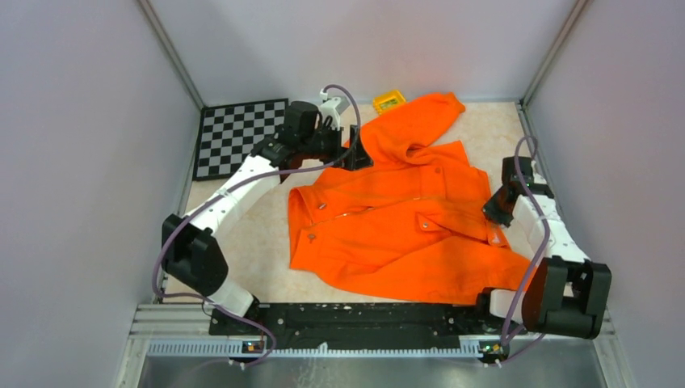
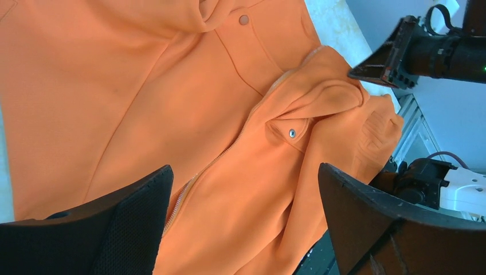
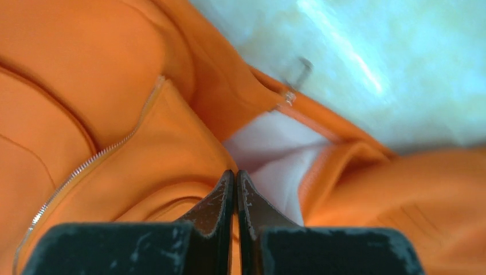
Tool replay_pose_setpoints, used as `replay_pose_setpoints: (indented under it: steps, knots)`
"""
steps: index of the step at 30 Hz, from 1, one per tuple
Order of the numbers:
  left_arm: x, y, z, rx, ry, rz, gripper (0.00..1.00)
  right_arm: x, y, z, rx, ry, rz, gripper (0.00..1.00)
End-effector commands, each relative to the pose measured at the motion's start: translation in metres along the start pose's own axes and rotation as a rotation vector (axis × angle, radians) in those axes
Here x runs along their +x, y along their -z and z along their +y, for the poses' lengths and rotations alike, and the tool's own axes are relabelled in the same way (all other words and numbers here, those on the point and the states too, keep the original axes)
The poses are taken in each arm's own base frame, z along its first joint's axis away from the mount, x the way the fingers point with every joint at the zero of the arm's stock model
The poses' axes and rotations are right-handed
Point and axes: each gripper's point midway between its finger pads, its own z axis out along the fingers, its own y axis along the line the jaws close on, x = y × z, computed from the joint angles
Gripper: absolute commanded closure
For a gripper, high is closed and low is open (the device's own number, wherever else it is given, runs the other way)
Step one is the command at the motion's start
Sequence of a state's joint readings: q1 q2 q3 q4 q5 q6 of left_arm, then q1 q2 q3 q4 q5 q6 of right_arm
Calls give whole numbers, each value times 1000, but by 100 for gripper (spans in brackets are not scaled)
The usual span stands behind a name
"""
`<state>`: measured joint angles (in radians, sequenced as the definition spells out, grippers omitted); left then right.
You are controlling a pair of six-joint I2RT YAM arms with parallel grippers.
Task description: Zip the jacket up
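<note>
The orange jacket [image 1: 396, 218] lies spread over the middle of the table, one sleeve reaching toward the back. Its zipper [image 2: 229, 150] runs between the front panels, and the zipper [image 3: 91, 163] also shows in the right wrist view. A blurred metal zipper pull [image 3: 289, 96] sits at the hem edge beside white lining. My left gripper [image 1: 355, 158] hovers open over the jacket's far side; in its own view the left gripper [image 2: 245, 172] holds nothing. My right gripper [image 1: 494, 214] is at the jacket's right edge. There the right gripper [image 3: 236, 175] is shut, with nothing between its fingers.
A black-and-white checkerboard [image 1: 238, 133] lies at the back left. A small yellow object [image 1: 388, 101] rests by the back wall near the sleeve. Grey walls close in both sides. The black base rail [image 1: 347, 319] runs along the near edge.
</note>
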<state>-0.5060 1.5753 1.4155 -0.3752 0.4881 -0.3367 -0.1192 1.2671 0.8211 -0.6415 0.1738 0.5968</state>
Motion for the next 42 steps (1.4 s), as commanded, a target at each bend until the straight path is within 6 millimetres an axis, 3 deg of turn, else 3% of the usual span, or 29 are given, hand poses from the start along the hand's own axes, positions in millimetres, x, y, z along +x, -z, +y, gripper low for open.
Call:
replay_pose_setpoints:
  steps: [1, 5, 10, 14, 17, 20, 23, 25, 29, 31, 36, 42]
  knots:
    - [-23, 21, -20, 31, -80, -99, 2, 25, 50, -41, 184, -221, 109, 100]
    - [-24, 24, -25, 50, -84, -106, 2, 60, 62, -60, 250, -261, 206, 100]
    - [-22, 23, -27, 62, -80, -102, 1, 96, 28, -72, 266, -316, 239, 100]
    - [-19, 21, -24, 59, -77, -98, 1, 99, 8, -75, 305, -304, 245, 99]
    - [-19, 20, -23, 56, -77, -96, 1, 81, 7, -69, 292, -249, 225, 94]
    - [-18, 19, -22, 53, -75, -95, 1, 47, 22, -66, 277, -201, 127, 86]
    - [-17, 18, -22, 56, -75, -91, 1, 14, 41, -56, 197, -166, -7, 67]
    - [-17, 18, -23, 65, -74, -89, 1, -3, 55, -38, 74, -122, -72, 55]
    - [-16, 18, -24, 70, -70, -89, 1, -30, 79, 26, -310, 17, -174, 42]
    - [-15, 16, -22, 64, -67, -84, 1, -39, 83, 36, -360, 12, -214, 34]
    - [-15, 17, -21, 59, -72, -91, 1, -60, 67, 46, -332, -32, -227, 30]
    - [-15, 17, -18, 41, -77, -95, 1, -67, 21, 13, -35, -114, -158, 38]
